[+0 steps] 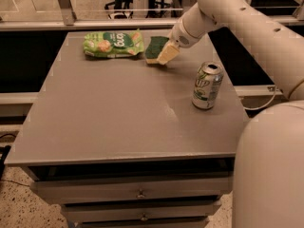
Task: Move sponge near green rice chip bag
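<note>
The sponge (154,47), dark green on top, lies flat on the grey table (114,113) at the far side. Its left edge is close beside the right end of the green rice chip bag (114,43), which lies flat to its left. My gripper (167,54) reaches down from the upper right. Its pale tip is at the sponge's right edge, low over the table. The tip hides the sponge's right end, and I cannot see whether it touches the sponge.
A green-and-silver soda can (207,85) stands upright near the table's right edge. Drawers (140,194) run under the table's front. My arm's white bulk (270,175) fills the lower right corner. Rails and chair legs lie beyond the far edge.
</note>
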